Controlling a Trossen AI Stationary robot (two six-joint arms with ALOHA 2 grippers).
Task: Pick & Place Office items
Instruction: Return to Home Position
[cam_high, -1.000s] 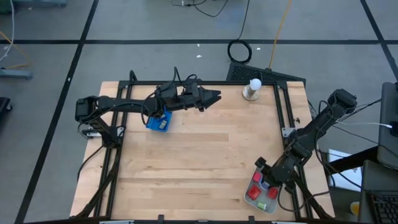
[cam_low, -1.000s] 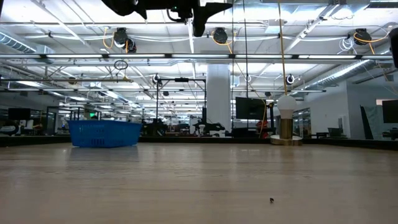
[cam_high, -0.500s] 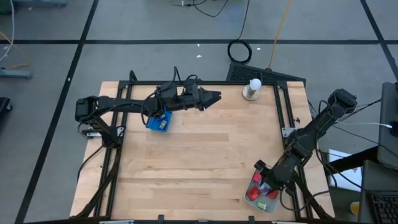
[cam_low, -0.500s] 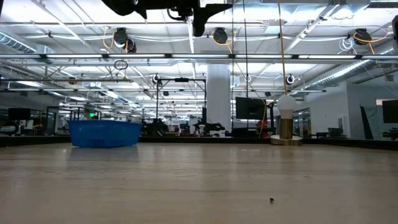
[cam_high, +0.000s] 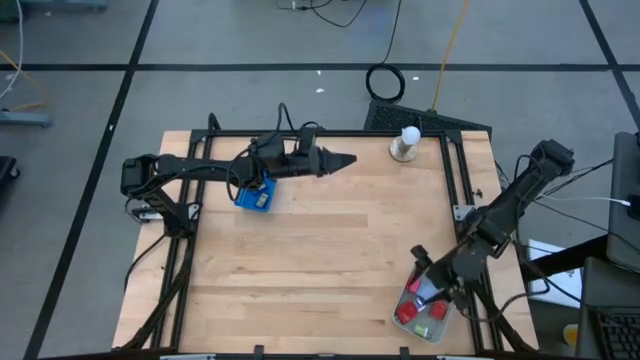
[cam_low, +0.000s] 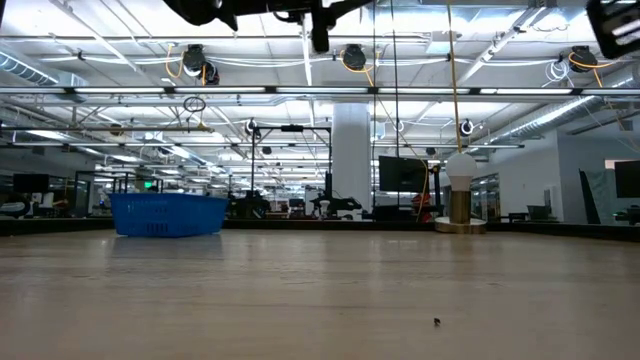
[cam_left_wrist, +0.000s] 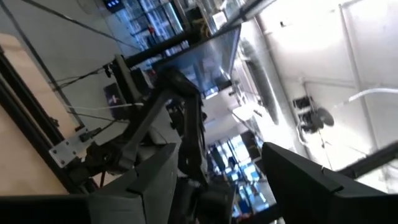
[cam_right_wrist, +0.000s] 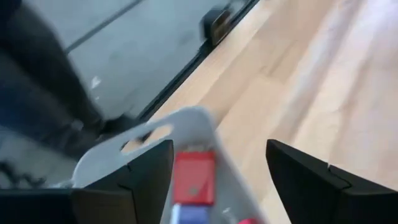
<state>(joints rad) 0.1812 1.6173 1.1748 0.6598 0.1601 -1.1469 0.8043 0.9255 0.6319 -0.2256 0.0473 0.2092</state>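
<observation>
High view: my right gripper (cam_high: 421, 260) hangs over the far end of the white bin (cam_high: 399, 304), which sits at the near right corner of the table (cam_high: 320, 250). My left gripper (cam_high: 345, 159) waits well apart from that bin, out toward the far side. The blue bin (cam_high: 255, 196) lies farther from the white bin again, at the far left. The office items (cam_high: 410, 313) lie inside the white bin, reds, a green and a blue bit among them, just below my right fingertips and a little to their near side. I cannot make out what the blue bin holds. The right wrist view looks down between my two right fingers (cam_right_wrist: 134, 177), which stand apart and hold nothing; a red block (cam_right_wrist: 193, 177) rests in the white bin in the gap between them. The left wrist view shows my left fingers (cam_left_wrist: 146, 183) apart and empty too, aimed out into the room. The white bin's long axis appears to run roughly in line with my right forearm. I judge that going to rest calls for lifting the right hand clear of the rim first, then drawing it back away from the bin. The right arm is by far the nearer to the items, and a low pull could catch the bin's wall.
</observation>
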